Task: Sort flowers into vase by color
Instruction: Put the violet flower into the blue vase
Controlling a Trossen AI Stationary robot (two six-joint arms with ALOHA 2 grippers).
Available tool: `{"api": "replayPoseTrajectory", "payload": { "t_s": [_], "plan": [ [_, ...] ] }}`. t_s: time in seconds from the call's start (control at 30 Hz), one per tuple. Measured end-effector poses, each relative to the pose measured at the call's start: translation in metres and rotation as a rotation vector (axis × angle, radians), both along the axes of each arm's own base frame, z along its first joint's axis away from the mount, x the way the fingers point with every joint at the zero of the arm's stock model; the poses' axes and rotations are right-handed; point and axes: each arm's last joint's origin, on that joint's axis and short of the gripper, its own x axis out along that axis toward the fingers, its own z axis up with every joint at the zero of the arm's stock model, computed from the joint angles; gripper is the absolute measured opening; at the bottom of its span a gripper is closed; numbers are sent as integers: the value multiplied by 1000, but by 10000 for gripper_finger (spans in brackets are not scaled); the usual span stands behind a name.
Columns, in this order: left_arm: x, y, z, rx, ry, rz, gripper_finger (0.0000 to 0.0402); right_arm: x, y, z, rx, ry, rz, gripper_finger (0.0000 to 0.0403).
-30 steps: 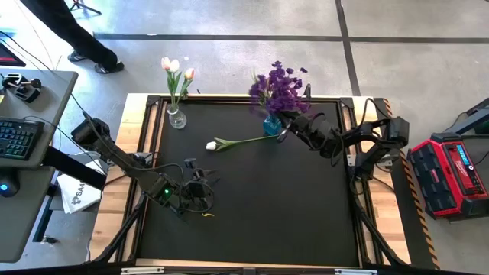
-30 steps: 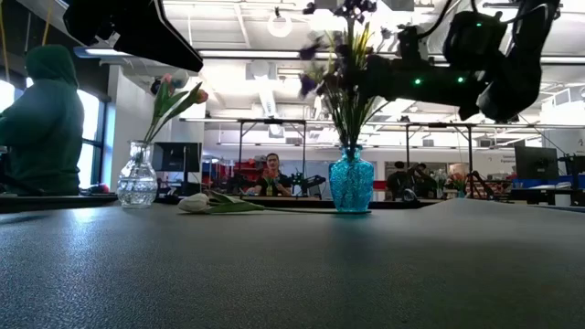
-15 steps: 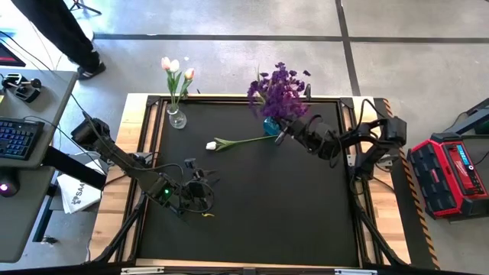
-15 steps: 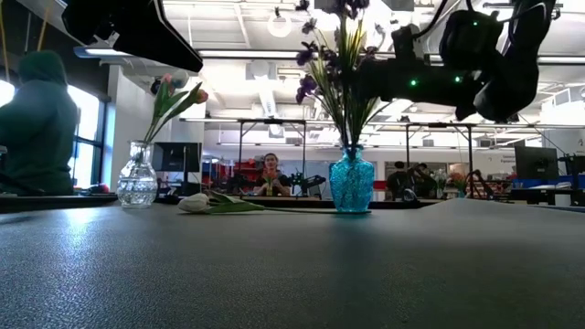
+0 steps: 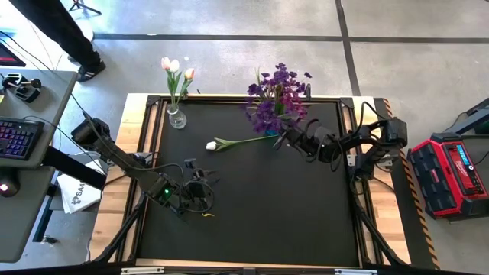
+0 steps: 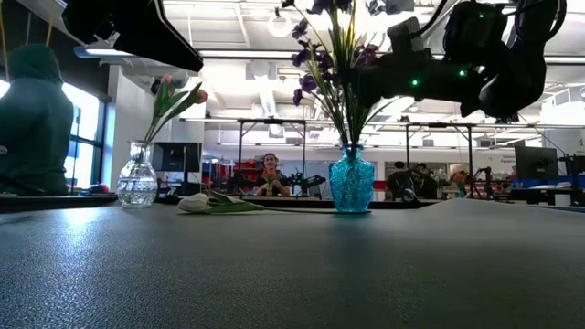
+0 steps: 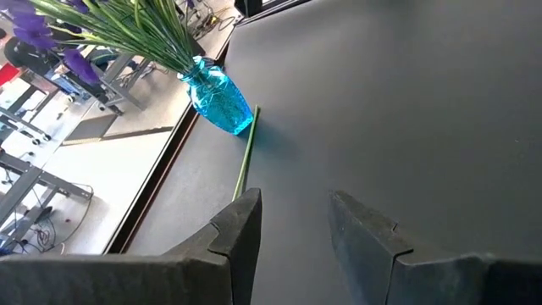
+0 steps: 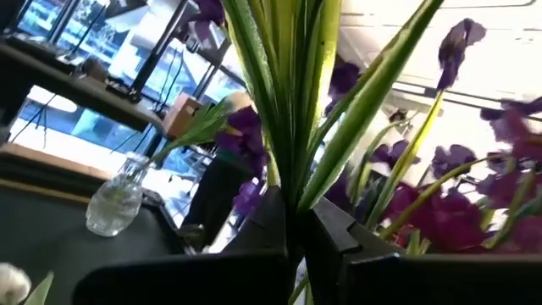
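A bunch of purple flowers [image 5: 275,95] stands with its green stems in the blue vase [image 6: 350,180] near the table's far edge. My right gripper [image 8: 295,212] reaches in from the right and is shut on those stems. One white tulip [image 5: 233,142] lies flat on the table, left of the blue vase. White and pink tulips [image 5: 174,69] stand in a clear vase [image 5: 176,118] at the far left. My left gripper [image 7: 295,216] is open and waits low over the table's near left part [image 5: 200,179]. My right gripper pinches the bundled green stems [image 8: 292,182] of the purple flowers between its two fingers, above the blue vase's neck [image 6: 350,148]. It comes at them about level from the table's right, across the stems. The stems stand nearly upright, with their lower ends inside the vase.
The table is black with a raised frame [image 5: 348,103] and a wooden border. A red case [image 5: 451,172] sits off the right edge, and a desk with a keyboard [image 5: 19,141] off the left. A person's legs [image 5: 57,30] show beyond the far left corner.
My right gripper, still shut on the stems, has shifted a little toward the near edge. The purple bunch has swung with it, its blooms now hiding most of the blue vase from above. The vase, the lying tulip and the left arm have kept still.
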Motion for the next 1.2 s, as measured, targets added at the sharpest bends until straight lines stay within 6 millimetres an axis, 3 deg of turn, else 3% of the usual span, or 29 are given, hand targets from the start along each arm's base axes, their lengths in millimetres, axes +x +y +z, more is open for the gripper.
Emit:
{"api": "replayPoseTrajectory", "payload": {
  "t_s": [0.27, 0.57, 0.7, 1.0, 1.2],
  "plan": [
    [0, 0, 0, 0, -1, 0, 126, 1, -7, -8, 84, 48, 9, 0],
    [0, 0, 0, 0, -1, 0, 126, -1, -16, -10, 233, -29, 1, 11],
    [0, 0, 0, 0, -1, 0, 126, -2, -18, -11, 272, -49, -58, 42],
    [0, 0, 0, 0, -1, 0, 126, -1, -17, -21, 437, -12, -51, 165],
    [0, 0, 0, -2, -3, 0, 126, -6, -14, -10, 483, -2, -45, 191]
  ]
}}
